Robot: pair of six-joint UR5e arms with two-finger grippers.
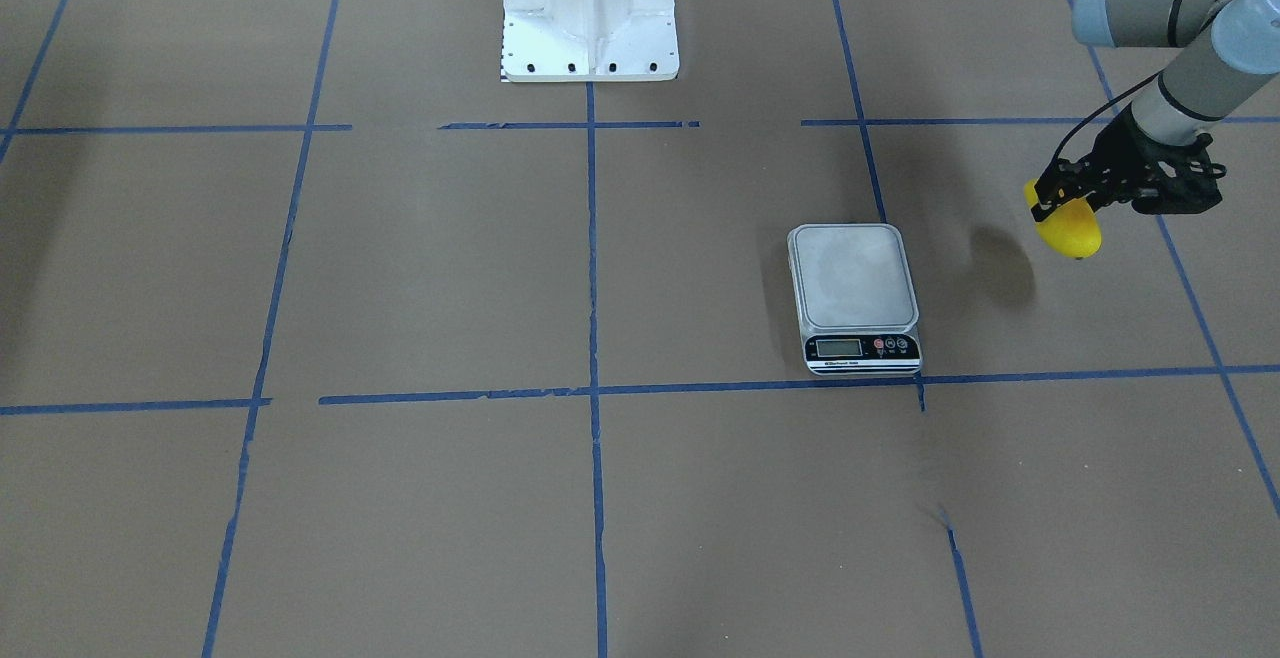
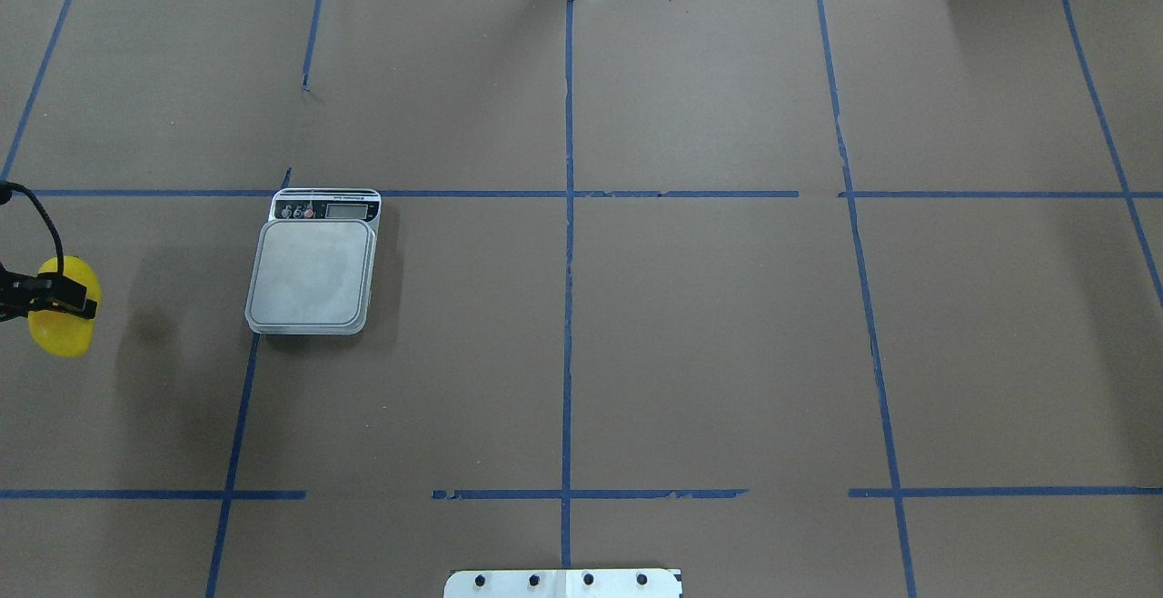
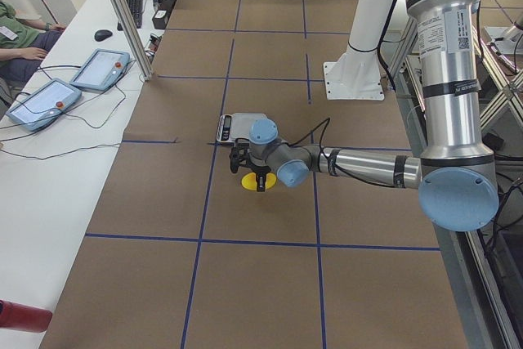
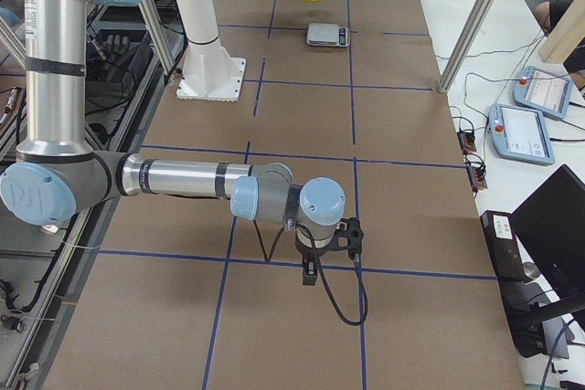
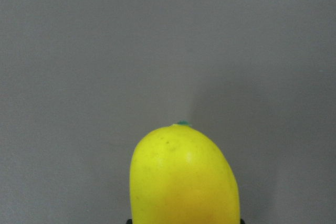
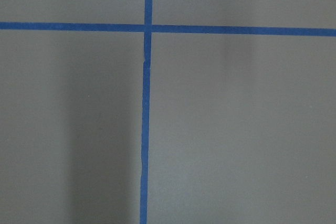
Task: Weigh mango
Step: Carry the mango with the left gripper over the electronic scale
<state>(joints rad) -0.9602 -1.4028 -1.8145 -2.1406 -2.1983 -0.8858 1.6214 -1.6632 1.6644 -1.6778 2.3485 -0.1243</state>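
The mango [image 1: 1072,231] is bright yellow and hangs above the brown table, held around its middle by my left gripper [image 1: 1062,196], which is shut on it. Its shadow falls on the paper between it and the scale. The mango also shows in the overhead view [image 2: 62,330] at the far left edge and fills the bottom of the left wrist view [image 5: 184,182]. The scale [image 1: 853,278] with its bare silver platform stands beside it, apart, also in the overhead view [image 2: 312,275]. My right gripper [image 4: 311,271] hovers low over the table far from the scale; I cannot tell whether it is open or shut.
The white robot pedestal [image 1: 590,13] stands at the table's robot side. Blue tape lines [image 2: 568,244] grid the brown paper. A side bench with teach pendants [image 3: 73,83] and an aluminium post [image 3: 122,14] run along the far edge.
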